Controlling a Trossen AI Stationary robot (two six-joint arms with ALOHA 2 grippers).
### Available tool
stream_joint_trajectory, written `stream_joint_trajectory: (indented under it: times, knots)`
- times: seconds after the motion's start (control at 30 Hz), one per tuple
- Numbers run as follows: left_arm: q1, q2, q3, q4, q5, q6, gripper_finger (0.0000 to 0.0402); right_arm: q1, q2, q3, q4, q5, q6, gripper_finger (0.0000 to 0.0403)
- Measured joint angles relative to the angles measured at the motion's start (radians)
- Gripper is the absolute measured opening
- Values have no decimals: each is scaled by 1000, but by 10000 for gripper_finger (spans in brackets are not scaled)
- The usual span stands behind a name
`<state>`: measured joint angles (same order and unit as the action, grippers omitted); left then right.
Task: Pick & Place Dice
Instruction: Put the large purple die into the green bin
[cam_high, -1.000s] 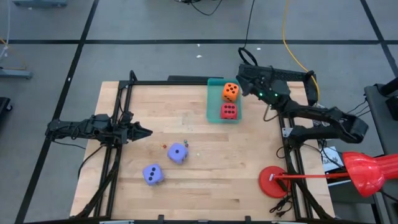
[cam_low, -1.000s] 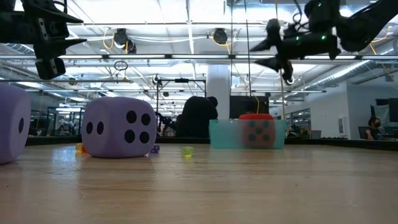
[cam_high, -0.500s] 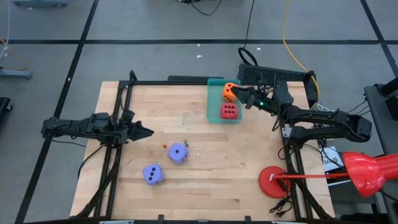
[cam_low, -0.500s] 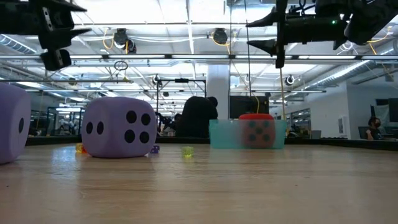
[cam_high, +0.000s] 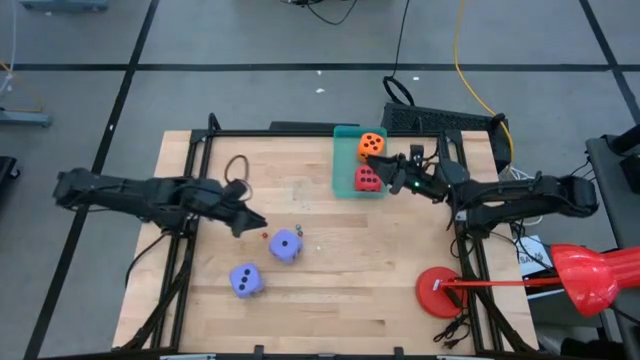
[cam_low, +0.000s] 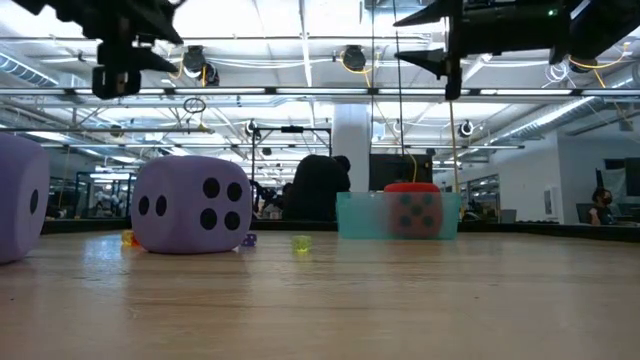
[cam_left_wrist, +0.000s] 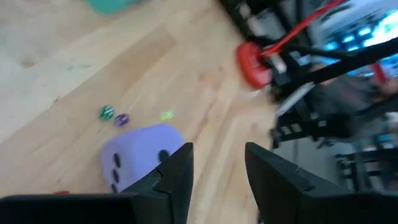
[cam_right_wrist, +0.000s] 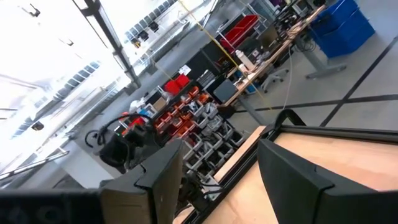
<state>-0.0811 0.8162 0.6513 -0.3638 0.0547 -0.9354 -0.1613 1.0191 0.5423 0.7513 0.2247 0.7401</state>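
Two lavender dice rest on the wood: one (cam_high: 286, 245) mid-table, also seen in the left wrist view (cam_left_wrist: 140, 155) and the low view (cam_low: 192, 203), and one (cam_high: 245, 280) closer to the near edge. The red die (cam_high: 367, 178) and the orange die (cam_high: 371, 146) sit in the teal tray (cam_high: 344, 160) at the far edge. My left gripper (cam_high: 257, 226) hangs open just left of the mid-table lavender die, above it (cam_left_wrist: 217, 171). My right gripper (cam_high: 388, 168) is open, high above the tray's right side (cam_low: 405, 38), its fingers level (cam_right_wrist: 217, 180).
Small coloured beads (cam_left_wrist: 107, 112) lie on the wood beside the mid-table lavender die. A red round object with a red handle (cam_high: 438, 292) sits at the near right corner. Black frame rails (cam_high: 190, 250) run along the table's left and right sides.
My left gripper has moved toward the table's right and slightly toward the near edge, closing in on the mid-table lavender die. My right gripper has shifted from beside the orange die toward the near edge, coming level beside the red die. The dice have stayed put.
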Motion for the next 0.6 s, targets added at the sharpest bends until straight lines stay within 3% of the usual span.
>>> stream_joint_trajectory:
  times: [0.17,0.33,0.6]
  knots:
    - [0,156,41,-62,38,-14,152,56,0,0,-1,40,-20,196]
    - [0,285,46,-32,153,14,160,87,0,0,-27,40,-20,196]
    - [3,357,45,-4,161,6,229,99,0,0,-54,41,-17,196]
